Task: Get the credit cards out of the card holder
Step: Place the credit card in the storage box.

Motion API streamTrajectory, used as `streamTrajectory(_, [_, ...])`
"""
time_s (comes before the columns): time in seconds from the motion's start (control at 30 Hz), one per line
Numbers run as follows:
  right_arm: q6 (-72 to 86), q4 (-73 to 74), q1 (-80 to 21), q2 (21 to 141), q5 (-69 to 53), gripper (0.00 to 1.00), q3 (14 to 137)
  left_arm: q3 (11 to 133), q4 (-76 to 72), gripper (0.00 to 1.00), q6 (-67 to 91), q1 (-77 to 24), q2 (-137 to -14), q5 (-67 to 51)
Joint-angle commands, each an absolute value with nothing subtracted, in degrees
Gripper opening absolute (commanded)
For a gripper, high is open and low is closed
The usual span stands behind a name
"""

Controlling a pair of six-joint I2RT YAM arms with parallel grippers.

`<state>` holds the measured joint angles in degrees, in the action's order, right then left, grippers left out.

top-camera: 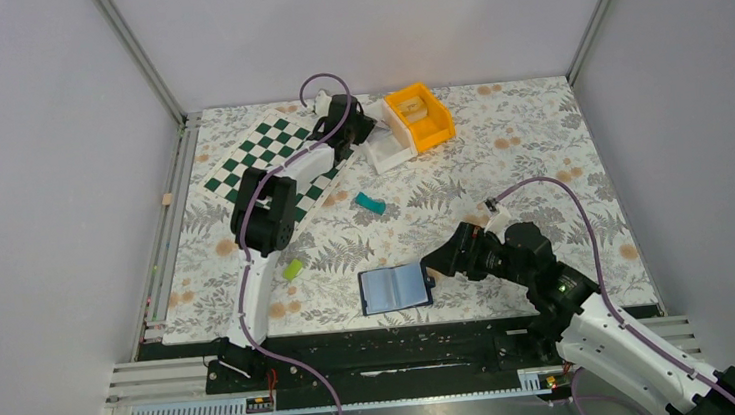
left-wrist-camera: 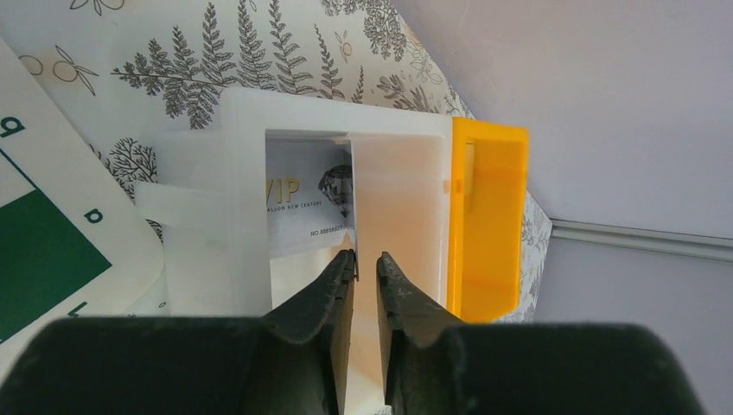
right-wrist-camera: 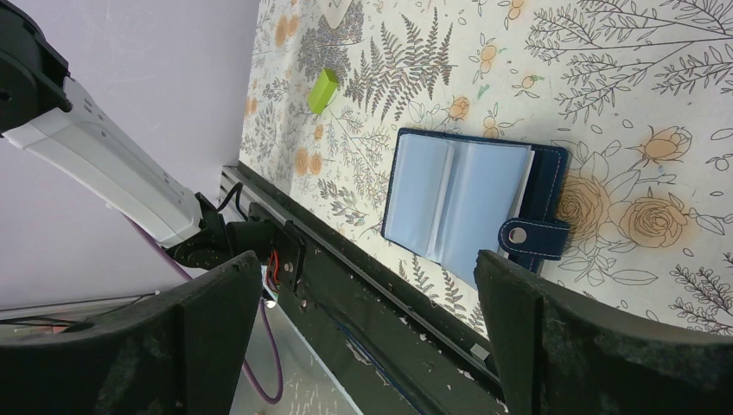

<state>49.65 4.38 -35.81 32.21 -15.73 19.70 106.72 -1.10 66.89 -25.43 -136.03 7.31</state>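
Left end effector (left-wrist-camera: pixel 365 261) is at the far side of the table (top-camera: pixel 541 172), nose down over the white bin (left-wrist-camera: pixel 251 121). Its jaws are cracked apart by a narrow slit with a thin card still between them, so it's just letting go. One card (left-wrist-camera: pixel 302 207) lies in that bin just past the fingertips. It's whitish with gold "VIP" lettering and a gem graphic, partly hidden by the edge-on card at the fingertips. Can't tell if a fingertip touches it. Orange bin (left-wrist-camera: pixel 488 216) sits flush against the white one. Chessboard mat (top-camera: pixel 264 161) lies under the left arm, its corner just beside the white bin.

Holder (top-camera: pixel 396 288) lies open and flat near the table's near edge, between the two arm bases. Its inside faces up with two pale blue panels showing. Snap tab (right-wrist-camera: pixel 534 233) points toward the right arm. Can't tell if the panels are cards or empty sleeves.

Right end effector (right-wrist-camera: pixel 367 259) is spread wide and grasps nothing. It hovers just beside the holder's tab side.

Green block (top-camera: pixel 293 269) lies left of the holder and teal block (top-camera: pixel 370 203) mid-table. Neither is touched.
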Motion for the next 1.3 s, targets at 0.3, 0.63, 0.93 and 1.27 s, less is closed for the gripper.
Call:
streamTrajectory(0.3, [48.7, 5.1, -35.5, 29.6, -13.4, 0.99, 21.6, 108.8, -0.4, 0.32, 65.8, -24.9, -133.7, 8.1])
streamTrajectory(0.63, [48.7, 5.4, -35.4, 29.2, -12.9, 0.99, 21.3, 109.1, 2.2, 0.35, 65.2, -25.0, -132.4, 9.3])
streamTrajectory(0.93, [48.5, 5.7, -35.5, 29.0, -13.3, 1.00, 21.3, 109.1, 3.5, 0.37, 63.7, -24.9, -130.9, 10.6])
streamTrajectory(1.27, [48.8, 6.8, -35.5, 27.9, -13.1, 0.99, 22.2, 109.2, 5.6, 0.39, 61.9, -24.7, -129.4, 12.0])
